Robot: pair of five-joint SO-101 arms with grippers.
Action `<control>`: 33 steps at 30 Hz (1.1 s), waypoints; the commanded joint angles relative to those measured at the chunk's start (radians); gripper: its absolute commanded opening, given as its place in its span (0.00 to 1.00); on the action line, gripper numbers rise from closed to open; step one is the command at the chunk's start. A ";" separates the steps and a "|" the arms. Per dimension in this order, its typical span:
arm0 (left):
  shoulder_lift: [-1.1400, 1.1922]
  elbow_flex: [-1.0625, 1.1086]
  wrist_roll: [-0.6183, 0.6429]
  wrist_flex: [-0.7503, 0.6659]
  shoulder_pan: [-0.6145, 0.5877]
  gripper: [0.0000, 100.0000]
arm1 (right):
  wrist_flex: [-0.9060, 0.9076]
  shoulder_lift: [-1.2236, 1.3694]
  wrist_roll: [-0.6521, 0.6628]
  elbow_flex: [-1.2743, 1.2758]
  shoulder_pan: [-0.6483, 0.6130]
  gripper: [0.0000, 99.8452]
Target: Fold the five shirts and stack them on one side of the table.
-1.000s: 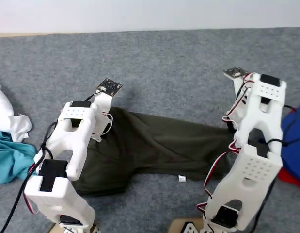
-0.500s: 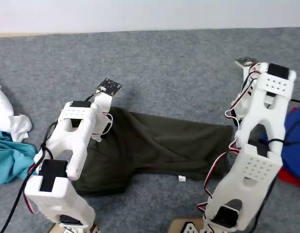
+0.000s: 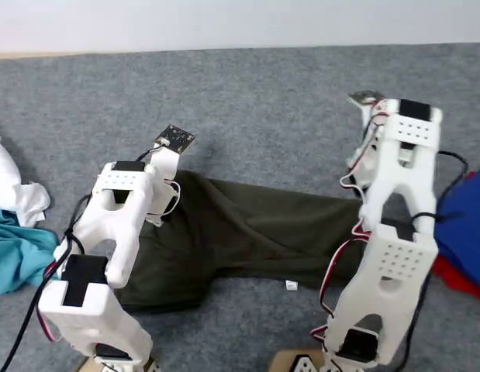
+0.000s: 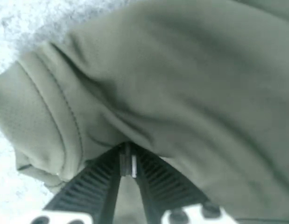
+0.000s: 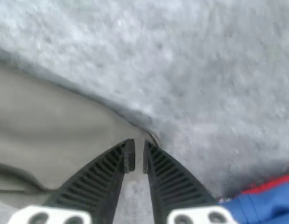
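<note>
A grey felt-like table (image 3: 263,93) runs back to a pale wall (image 3: 224,23). The olive shirt (image 3: 255,229) lies across the middle between my arms, spread wide and creased, with a small white tag (image 3: 291,285) just beside its near hem.

My left claw (image 4: 127,161) is clamped tight on a fold near the shirt's stitched edge. My right claw (image 5: 135,156) is all but closed, a thin slit between the tips, sitting at the shirt's corner. I cannot tell whether any cloth is caught in it.

A white shirt (image 3: 7,182) and a teal shirt (image 3: 15,252) are heaped at the left edge. A blue shirt (image 3: 464,225) lies over a red shirt (image 3: 461,279) at the right edge. The widest stretch of grey is between the olive shirt and the far edge.
</note>
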 commanded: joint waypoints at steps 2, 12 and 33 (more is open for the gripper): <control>-0.005 -0.036 0.002 0.014 0.006 0.00 | -0.058 0.007 -0.002 -0.044 -0.028 0.06; -0.005 -0.036 0.002 0.014 0.006 0.00 | -0.073 0.137 0.003 -0.044 0.099 0.06; -0.005 -0.036 0.000 0.014 0.005 0.00 | 0.056 -0.165 0.058 -0.046 0.042 0.01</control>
